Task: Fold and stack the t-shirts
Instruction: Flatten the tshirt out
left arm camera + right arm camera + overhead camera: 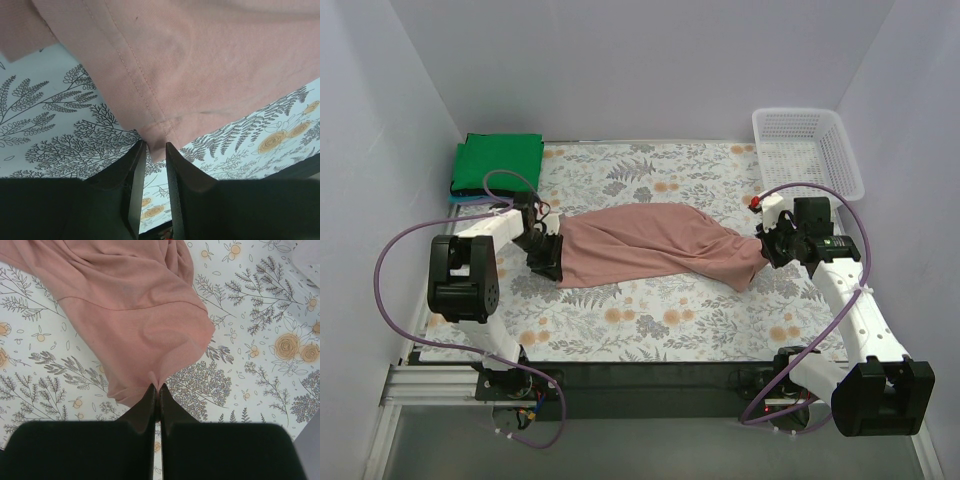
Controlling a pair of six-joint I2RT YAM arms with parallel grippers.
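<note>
**Top external view.**
- Dusty pink-brown t-shirt (655,245): lies stretched left to right across the middle of the floral table cloth (650,320), bunched narrow at its right end.
- Left gripper (548,262): at the shirt's left end, touching it.
- Right gripper (765,248): at the shirt's right end, touching it.
- Green t-shirt (500,163): folded into a flat rectangle at the far left corner, well apart from the pink one. A pale blue edge shows under its near side.
- White mesh basket (810,150): at the far right corner, on the cloth.

**Left wrist view.**
- The two black fingers (132,175) stand slightly parted, with a stitched hem corner of the pink-brown shirt lying between their tips.
- The rest of the shirt fills the upper frame, over the leaf-printed cloth.

**Right wrist view.**
- The fingers (145,410) are pressed together, nipping a small peak of the pink-brown fabric at their tips.
- The shirt spreads away to the upper left in soft folds, with the table cloth on both sides.
</note>
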